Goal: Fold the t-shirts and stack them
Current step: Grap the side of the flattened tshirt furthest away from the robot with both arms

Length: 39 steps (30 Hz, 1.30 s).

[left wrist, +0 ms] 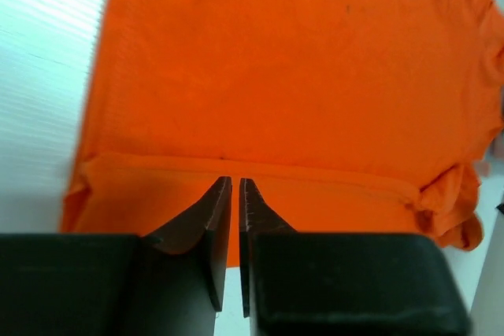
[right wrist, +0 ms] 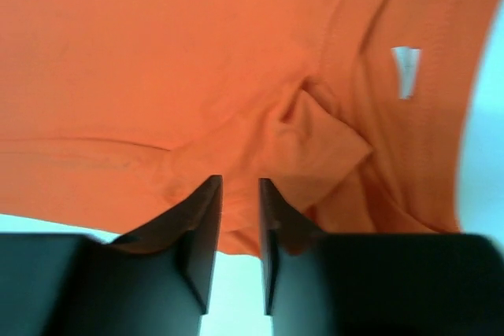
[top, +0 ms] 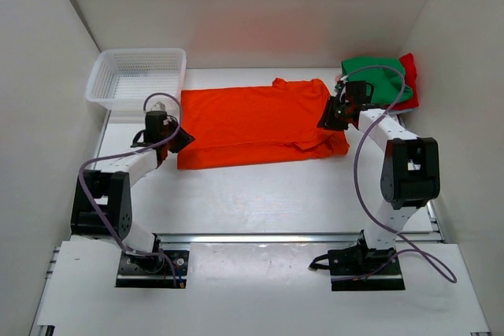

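Hovering at the left end of the orange t-shirt, the left claw is keeping its fingers a thin slit apart and gripping nothing; cloth and white surface are showing through the gap. The right claw is hanging over the shirt's right end near the bunched sleeve, its fingers standing a little wider apart, also clamping nothing. The orange t-shirt is lying flat across the middle of the surface, stretching from one claw to the other, with a folded band running along its near side. At the far right corner, the green t-shirt is lying folded on top of the red t-shirt, which is peeking out along the right. A white mesh basket is sitting at the far left corner, just beside the orange shirt's far left end.
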Motion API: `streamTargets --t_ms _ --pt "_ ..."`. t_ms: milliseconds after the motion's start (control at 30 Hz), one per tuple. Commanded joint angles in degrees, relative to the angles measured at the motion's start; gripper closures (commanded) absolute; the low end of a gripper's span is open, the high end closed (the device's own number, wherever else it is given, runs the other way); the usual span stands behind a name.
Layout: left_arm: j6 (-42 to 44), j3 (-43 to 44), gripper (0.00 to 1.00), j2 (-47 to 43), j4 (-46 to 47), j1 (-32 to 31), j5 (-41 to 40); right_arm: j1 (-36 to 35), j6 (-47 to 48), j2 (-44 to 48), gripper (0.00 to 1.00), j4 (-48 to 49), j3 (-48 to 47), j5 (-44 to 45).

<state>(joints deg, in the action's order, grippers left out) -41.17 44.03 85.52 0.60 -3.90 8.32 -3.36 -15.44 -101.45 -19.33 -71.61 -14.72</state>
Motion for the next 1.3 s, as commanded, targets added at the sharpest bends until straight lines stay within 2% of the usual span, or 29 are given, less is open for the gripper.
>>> streamTargets --t_ms 0,67,200,267,333,400,567,633,733,833,933,1033,1100,1167,1267 --pt "0.1 2.4 0.82 5.7 0.2 -3.2 -0.7 -0.8 -0.9 -1.6 0.79 6.4 0.2 -4.0" --pt "0.1 4.7 0.84 9.3 -0.6 -4.3 -0.8 -0.9 -0.7 -3.6 0.85 6.3 0.2 -3.9" --pt "2.5 8.0 0.82 15.1 -5.9 -6.7 -2.9 -2.0 -1.3 -6.9 0.88 2.5 0.5 -3.0" --pt "4.2 8.1 0.82 16.5 -8.9 -7.2 -2.0 -2.8 -2.0 -4.1 0.87 2.9 6.1 -2.0" --pt "6.3 7.8 0.89 16.4 -12.0 -7.3 -0.1 -4.0 -3.7 -0.9 0.88 4.1 11.5 -0.3" --pt "7.7 7.2 0.92 14.6 -14.4 -7.4 0.3 -4.6 -5.1 3.8 0.87 4.3 17.0 0.1" --pt "10.3 1.0 0.93 6.7 -20.4 -8.0 2.8 -8.2 -7.7 14.3 0.87 2.5 30.5 0.8" --pt "11.1 -4.2 0.94 3.3 -22.0 -8.9 2.1 -8.9 -8.3 20.6 0.87 1.8 35.0 0.9" --pt "11.6 -12.5 0.97 -5.7 -23.6 -10.8 1.7 -8.6 -9.9 29.0 0.87 0.5 42.9 0.4" --pt "10.2 -17.7 0.97 -21.0 -24.9 -9.0 2.5 -8.2 -10.0 37.3 0.87 -1.5 46.7 -0.8" --pt "10.0 -15.7 0.97 -31.5 -28.4 -5.1 2.9 -10.0 -9.9 43.6 0.85 -6.6 43.0 0.1" --pt "10.3 -8.2 0.86 -33.9 -30.8 -4.3 3.4 -9.8 -8.9 46.6 0.8 -9.2 35.5 -1.9" --pt "10.1 -2.4 0.82 -32.0 -30.2 -4.0 4.2 -7.6 -7.6 45.3 0.72 -9.1 30.2 -3.4" --pt "10.0 0.4 0.69 -27.4 -28.4 -3.3 3.9 -4.5 -5.0 42.0 0.65 -7.5 26.6 -4.7" --pt "11.0 2.3 0.66 -19.8 -24.0 -0.9 2.1 -0.3 -1.9 32.8 0.61 -5.9 21.0 -5.9"
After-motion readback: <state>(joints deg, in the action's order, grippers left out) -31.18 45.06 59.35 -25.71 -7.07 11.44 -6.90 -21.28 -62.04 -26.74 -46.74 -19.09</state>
